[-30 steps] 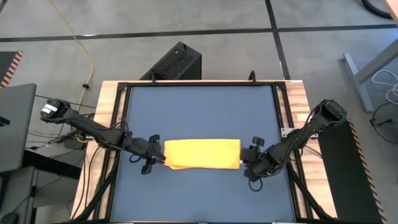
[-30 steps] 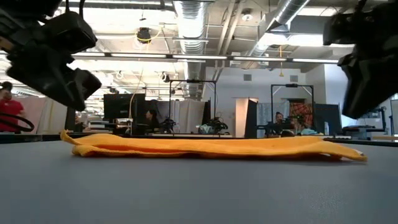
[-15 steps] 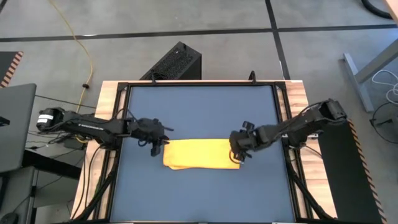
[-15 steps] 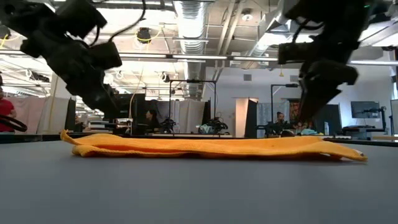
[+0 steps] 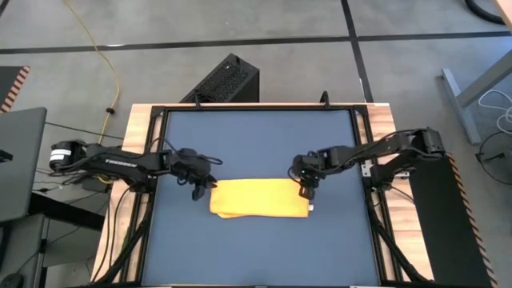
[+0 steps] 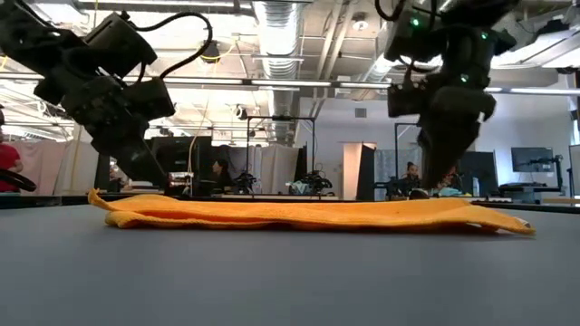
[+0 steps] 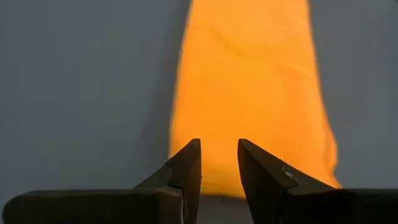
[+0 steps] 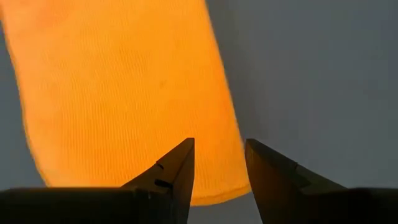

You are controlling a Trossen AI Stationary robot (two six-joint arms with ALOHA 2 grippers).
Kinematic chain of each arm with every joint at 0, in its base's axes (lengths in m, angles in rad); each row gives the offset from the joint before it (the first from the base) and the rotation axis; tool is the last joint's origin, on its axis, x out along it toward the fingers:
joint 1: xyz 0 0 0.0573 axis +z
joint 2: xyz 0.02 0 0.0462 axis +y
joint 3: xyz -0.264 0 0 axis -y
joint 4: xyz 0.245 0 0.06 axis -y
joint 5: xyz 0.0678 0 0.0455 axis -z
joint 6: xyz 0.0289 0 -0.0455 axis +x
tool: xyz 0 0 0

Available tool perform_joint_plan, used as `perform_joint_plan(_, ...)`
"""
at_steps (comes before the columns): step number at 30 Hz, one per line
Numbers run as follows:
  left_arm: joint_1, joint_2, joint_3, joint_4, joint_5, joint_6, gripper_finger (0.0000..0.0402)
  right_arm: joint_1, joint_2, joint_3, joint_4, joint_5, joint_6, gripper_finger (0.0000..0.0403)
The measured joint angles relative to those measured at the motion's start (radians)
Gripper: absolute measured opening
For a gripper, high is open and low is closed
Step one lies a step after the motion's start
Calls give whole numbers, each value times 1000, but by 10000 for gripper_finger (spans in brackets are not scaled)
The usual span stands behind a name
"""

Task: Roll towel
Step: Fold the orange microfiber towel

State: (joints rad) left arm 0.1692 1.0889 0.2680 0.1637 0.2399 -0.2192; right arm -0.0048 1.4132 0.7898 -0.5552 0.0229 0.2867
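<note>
From my remote station I count one towel [image 5: 259, 198], two grippers and one dark blue table [image 5: 256, 136]. The yellow cloth lies folded into a long flat band on the tabletop, stretched between the two tools. The left gripper [image 5: 200, 186] hovers at one short end, at the far corner; the right gripper [image 5: 305, 187] hangs over the opposite end, also at the far edge. Both sets of fingers stand parted with a narrow gap and hold nothing. Only the wrist cameras show this: the left gripper [image 7: 219, 163] frames the cloth's near edge between its tips, and the right gripper [image 8: 219, 163] does likewise. The overhead view alone shows a small white tag [image 5: 310, 208] at the end under the right tool. The table-level camera alone shows the towel [image 6: 308, 214] lying low, both tools above it, and people [image 6: 9, 158] in the room behind.
</note>
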Motion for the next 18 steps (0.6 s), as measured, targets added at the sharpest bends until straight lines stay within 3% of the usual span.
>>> perform_joint_plan(9,1,276,5,195,26,3,93,4,0,-148,161,0,45,154)
perform_joint_plan(12,1,365,33,212,60,33,76,4,0,-161,161,3,45,106)
perform_joint_plan(15,1,415,73,210,70,43,28,4,0,-160,155,3,25,32)
perform_joint_plan(18,1,418,111,205,70,54,6,3,0,-144,130,3,3,17)
